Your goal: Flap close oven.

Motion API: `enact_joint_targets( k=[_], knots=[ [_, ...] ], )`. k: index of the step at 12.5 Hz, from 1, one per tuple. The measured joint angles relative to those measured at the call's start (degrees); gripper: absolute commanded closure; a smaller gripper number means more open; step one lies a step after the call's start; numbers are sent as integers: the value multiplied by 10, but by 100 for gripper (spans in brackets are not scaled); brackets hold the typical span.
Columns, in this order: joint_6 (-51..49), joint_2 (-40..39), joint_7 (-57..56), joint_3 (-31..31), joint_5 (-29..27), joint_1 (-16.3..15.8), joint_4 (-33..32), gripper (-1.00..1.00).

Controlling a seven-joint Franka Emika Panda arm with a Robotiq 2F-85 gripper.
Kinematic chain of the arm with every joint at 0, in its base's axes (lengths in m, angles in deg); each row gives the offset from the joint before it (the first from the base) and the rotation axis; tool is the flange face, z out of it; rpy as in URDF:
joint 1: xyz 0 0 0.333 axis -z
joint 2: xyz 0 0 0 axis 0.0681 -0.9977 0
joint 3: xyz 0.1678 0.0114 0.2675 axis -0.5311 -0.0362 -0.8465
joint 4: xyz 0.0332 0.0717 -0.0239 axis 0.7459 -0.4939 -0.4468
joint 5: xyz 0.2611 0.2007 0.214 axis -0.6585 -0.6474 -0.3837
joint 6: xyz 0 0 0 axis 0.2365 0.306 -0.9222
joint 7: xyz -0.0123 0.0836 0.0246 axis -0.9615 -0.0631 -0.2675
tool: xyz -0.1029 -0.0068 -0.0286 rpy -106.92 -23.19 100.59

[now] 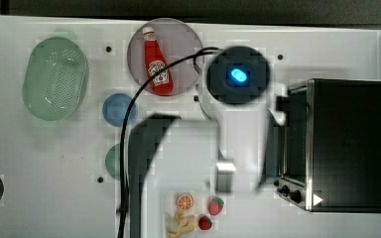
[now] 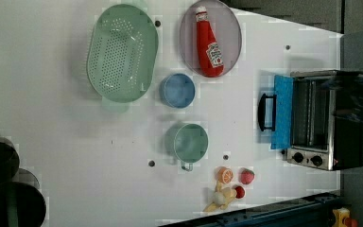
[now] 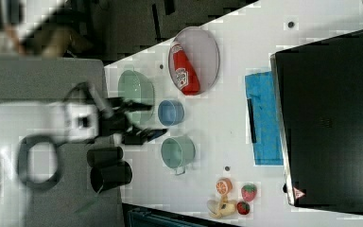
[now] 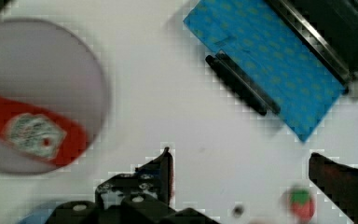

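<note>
The oven [image 2: 324,120] stands at the left view's right edge of the white table [image 2: 66,142], its blue flap door [image 2: 282,111] dropped flat, cavity bare. The gripper [image 4: 240,170] hangs over the table with jaws spread wide, holding nothing. A grey plate [image 2: 229,28] carries a ketchup bottle [image 2: 209,45] — the green colander [image 2: 122,52], blue bowl [image 2: 177,90] and green cup [image 2: 189,142] hold nothing.

Robot lab with a play kitchen set-up: white table [image 2: 75,156] with bolt holes, toy fruit [image 2: 231,182], ketchup bottle [image 2: 208,45], colander [image 2: 122,52], toaster oven [image 2: 324,118].
</note>
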State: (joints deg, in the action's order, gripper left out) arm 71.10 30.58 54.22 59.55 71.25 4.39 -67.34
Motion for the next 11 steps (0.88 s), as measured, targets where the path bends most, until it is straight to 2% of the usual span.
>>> enact_joint_targets(
  k=[2,4,5,7,11],
  knots=[
    [24,-83,0,-22,57,-7,-11,-100],
    [33,-148,-2,-39,77,-15,-24,-100],
    [37,-179,-2,-39,105,-23,-24,-100],
    [37,-235,-3,-37,180,-35,-6,-100],
    [42,-323,-3,-42,355,-39,65,-100]
  ],
)
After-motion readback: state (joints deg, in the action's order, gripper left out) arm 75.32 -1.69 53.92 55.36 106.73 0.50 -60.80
